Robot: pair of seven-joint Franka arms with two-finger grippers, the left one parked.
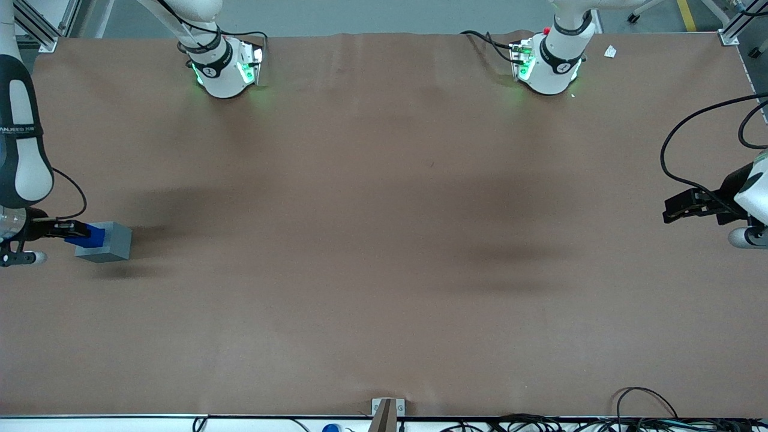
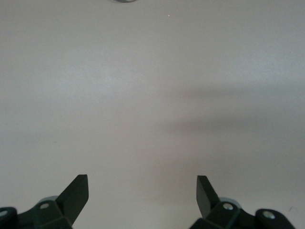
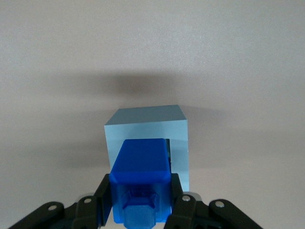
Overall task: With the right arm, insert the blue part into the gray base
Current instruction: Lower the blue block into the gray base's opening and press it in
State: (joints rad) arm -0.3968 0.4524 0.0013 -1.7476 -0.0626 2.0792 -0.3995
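Observation:
The gray base hangs in the air over the brown table near the working arm's end; it shows as a pale cube in the right wrist view. My right gripper is shut on the blue part, holding it at the base's top, on the side toward the working arm. In the right wrist view the blue part sits clamped between the black fingers, over the dark recess in the cube's top face. I cannot tell how deep the part sits in the recess.
Two white arm bases stand far from the front camera. The brown table spreads wide between the cube and the parked arm's end. Cables lie along the near edge.

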